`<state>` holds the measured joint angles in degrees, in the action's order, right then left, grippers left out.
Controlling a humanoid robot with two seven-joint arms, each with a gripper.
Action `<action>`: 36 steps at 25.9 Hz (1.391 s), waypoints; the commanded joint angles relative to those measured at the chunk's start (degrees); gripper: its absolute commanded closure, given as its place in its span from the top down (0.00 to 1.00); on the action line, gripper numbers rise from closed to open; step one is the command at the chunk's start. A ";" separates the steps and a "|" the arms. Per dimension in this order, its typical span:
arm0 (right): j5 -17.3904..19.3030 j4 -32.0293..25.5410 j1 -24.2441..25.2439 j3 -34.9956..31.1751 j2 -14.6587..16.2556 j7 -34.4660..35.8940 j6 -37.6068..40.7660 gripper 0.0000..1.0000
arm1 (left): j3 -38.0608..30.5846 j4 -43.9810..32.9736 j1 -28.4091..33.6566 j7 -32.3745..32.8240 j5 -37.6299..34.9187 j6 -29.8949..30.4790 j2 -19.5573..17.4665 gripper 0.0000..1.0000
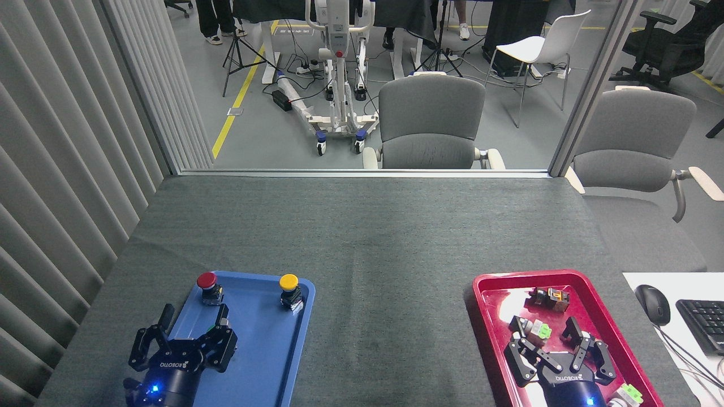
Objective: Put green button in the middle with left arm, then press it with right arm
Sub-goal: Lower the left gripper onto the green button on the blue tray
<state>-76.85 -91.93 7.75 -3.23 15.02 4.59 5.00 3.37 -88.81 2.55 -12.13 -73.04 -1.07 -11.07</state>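
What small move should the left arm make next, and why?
Probably move the open left gripper over the green button and point its fingers down. Only a sliver of green shows between its fingers over the blue tray, but the gripper is still well above the button, and the middle holds no button.

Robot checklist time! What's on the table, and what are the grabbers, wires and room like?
Surface: grey table cloth, middle bare.
Job's things: green button in the blue tray, mostly hidden by the left gripper's fingers; only a bit of green shows.
Clutter: red button and yellow button in the blue tray; small parts in the red tray; mouse and keyboard at the right.
Grippers: left gripper open over the blue tray; right gripper open over the red tray.
Cables: floor cables beyond the table.
Surroundings: grey chairs, blinds.
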 commanded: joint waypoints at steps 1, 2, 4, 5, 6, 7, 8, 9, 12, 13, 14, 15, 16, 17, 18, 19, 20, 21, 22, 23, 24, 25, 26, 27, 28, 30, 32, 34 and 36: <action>-0.23 -0.01 0.16 0.07 -0.34 0.07 0.01 1.00 | -0.11 0.04 0.00 -0.18 0.09 0.02 -0.18 1.00; -0.58 -0.01 0.16 -0.02 -0.43 0.07 0.01 1.00 | -0.11 0.04 0.09 -1.14 0.09 0.10 -0.27 1.00; -0.84 -0.01 0.25 0.07 -0.60 0.07 0.01 1.00 | -0.03 -0.05 0.00 -0.97 0.18 0.19 -0.36 1.00; -0.93 -0.01 0.33 0.07 -0.69 0.07 0.01 1.00 | -0.11 -0.23 -0.09 -0.53 0.18 0.81 -0.45 1.00; -0.93 -0.01 0.42 0.07 -0.78 0.07 0.01 1.00 | -0.03 -0.23 -0.09 0.09 0.18 0.89 -0.62 1.00; -0.93 -0.01 0.42 0.07 -0.87 0.07 0.01 1.00 | 0.06 -0.23 -0.09 0.35 0.18 1.16 -0.62 1.00; -0.93 -0.01 0.42 -0.02 -0.96 0.07 0.01 1.00 | 0.06 -0.40 -0.09 0.26 0.09 1.77 -0.62 1.00; -0.93 -0.01 0.42 -0.02 -1.04 0.07 0.01 1.00 | 0.15 -0.49 -0.09 0.18 0.09 2.74 -0.54 1.00; -0.93 -0.01 0.42 -0.11 -1.13 -0.02 0.01 1.00 | 0.59 -0.23 -0.18 0.53 0.18 3.97 -0.27 1.00; -0.93 -0.01 0.33 -0.11 -1.13 -0.02 0.01 1.00 | 0.59 0.12 -0.26 0.62 0.18 4.32 -0.27 1.00; -0.93 -0.01 0.42 -0.11 -1.22 -0.02 0.01 1.00 | 0.59 0.30 -0.26 0.62 0.09 4.67 -0.19 1.00; -0.93 -0.01 0.33 -0.11 -1.39 -0.02 0.01 1.00 | 0.41 -0.31 -0.26 0.70 0.09 5.20 -0.10 1.00; -0.93 -0.01 0.33 -0.02 -1.48 -0.02 0.01 1.00 | 0.06 -1.02 -0.09 0.70 0.00 5.73 -0.18 1.00; -0.93 -0.01 0.33 -0.02 -1.48 -0.02 0.10 1.00 | -0.29 -1.81 0.09 0.79 0.00 5.82 -0.18 1.00; -0.93 -0.01 0.33 -0.02 -1.48 -0.02 0.10 1.00 | -0.64 -1.99 0.09 0.79 0.09 5.90 -0.01 1.00; -0.93 -0.01 0.33 -0.11 -1.48 -0.02 0.19 1.00 | -0.82 -1.99 0.09 0.79 0.09 5.90 0.17 1.00; -0.93 -0.01 0.25 -0.11 -1.39 -0.02 0.19 1.00 | -0.90 -1.99 0.09 0.79 0.09 5.82 0.26 1.00; -0.93 -0.01 0.16 -0.11 -1.48 -0.02 0.19 1.00 | -1.08 -1.99 0.09 0.79 0.09 5.90 0.26 1.00; -0.93 0.08 0.07 -0.11 -1.48 -0.02 0.19 1.00 | -1.08 -1.90 0.09 0.79 0.09 5.90 0.34 1.00; -0.93 0.08 0.07 -0.11 -1.48 -0.02 0.19 1.00 | -1.17 -1.90 0.09 0.79 0.09 5.99 0.52 1.00; -0.93 0.08 0.07 -0.11 -1.31 -0.10 0.19 1.00 | -1.26 -1.90 0.09 0.79 0.09 5.99 0.78 1.00; -0.93 0.08 0.07 -0.11 -1.13 -0.28 0.19 1.00 | -1.26 -1.90 0.18 0.79 0.09 5.99 0.96 1.00; -0.93 0.08 0.16 -0.11 -0.96 -0.37 0.27 1.00 | -1.26 -1.81 0.26 0.79 0.09 5.99 0.96 1.00; -0.93 0.08 0.07 -0.02 -0.87 -0.37 0.36 1.00 | -1.17 -1.63 0.35 0.79 0.09 6.08 0.96 1.00; -0.93 0.08 0.07 -0.02 -0.78 -0.37 0.36 1.00 | -1.08 -1.19 0.53 0.79 0.09 6.17 0.96 1.00; -0.93 0.08 0.07 -0.02 -0.69 -0.37 0.36 1.00 | -0.82 0.21 0.62 0.79 0.09 6.87 0.61 1.00; -0.93 0.08 0.16 -0.02 -0.78 -0.28 0.36 1.00 | -0.55 1.27 0.62 0.79 0.09 7.75 0.26 1.00; -0.93 0.08 0.07 -0.02 -0.78 -0.28 0.36 1.00 | -0.38 1.27 0.62 0.79 0.18 7.93 -0.18 1.00; -0.93 0.08 0.07 0.07 -0.78 -0.28 0.36 1.00 | -0.11 1.00 0.62 0.79 0.18 7.93 -0.71 1.00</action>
<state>-77.78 -91.85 7.84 -3.23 14.24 4.22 5.36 2.94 -87.90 3.14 -11.31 -72.89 6.62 -11.09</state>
